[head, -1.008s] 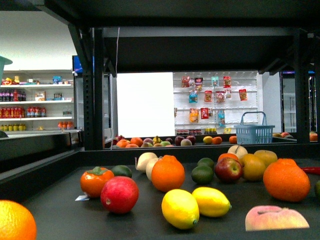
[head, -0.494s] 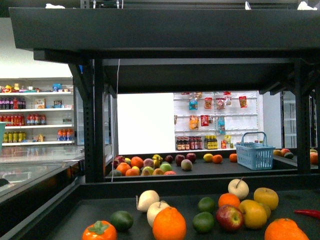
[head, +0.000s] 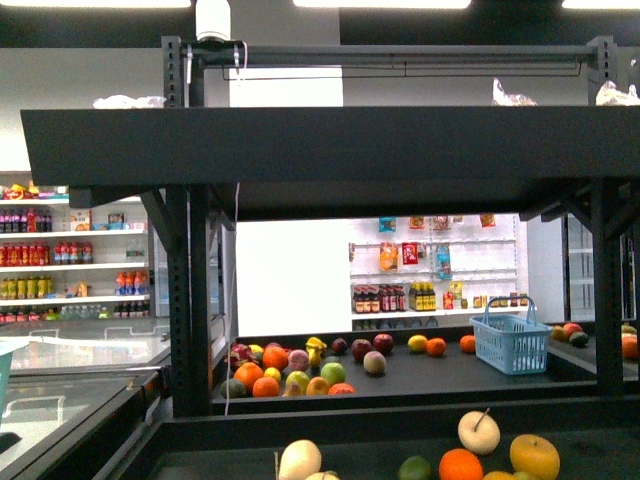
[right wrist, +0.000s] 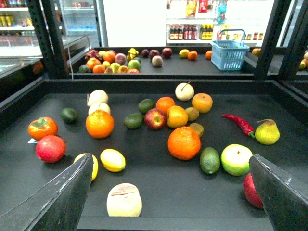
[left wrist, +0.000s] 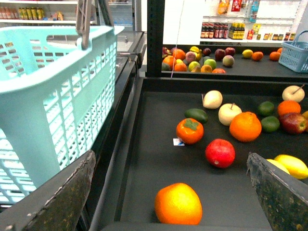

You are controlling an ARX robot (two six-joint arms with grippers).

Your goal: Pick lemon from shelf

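Lying on the shelf's [right wrist: 159, 86] dark lower tray, the lemon [right wrist: 113, 160] rests on its side among the loose fruit, free of both arms. A second lemon [right wrist: 93, 167] sits just beside it, half hidden behind one finger [right wrist: 57, 202] of the right pincer [right wrist: 171, 158]. That pincer is spread wide with nothing between its jaws, and hangs over the front of the tray. A pale peach [right wrist: 124, 199] lies near the lemon, closer to the camera, and a big orange [right wrist: 100, 123] sits farther back. A red fruit [right wrist: 50, 148] and a persimmon [right wrist: 42, 128] lie well apart from the lemon toward the tray's side rim. Deeper in the same tray are another large orange [right wrist: 184, 142], an avocado [right wrist: 210, 160], a green apple [right wrist: 236, 159], a red chilli [right wrist: 238, 123] and a pear [right wrist: 267, 132]. The left pincer [left wrist: 171, 156] is spread wide too and holds nothing. In its wrist view the lemon shows at the edge of the picture, just beside one dark finger [left wrist: 281, 192], and a lone orange [left wrist: 178, 203] lies near the tray's front rim. A pale teal basket [left wrist: 53, 86] stands outside the tray, beside its rim. The front view looks high, at the rack's upper tier, and only the tops of the rear fruits show along its lower edge. A blue basket [head: 510, 340] stands on another fruit rack beyond.
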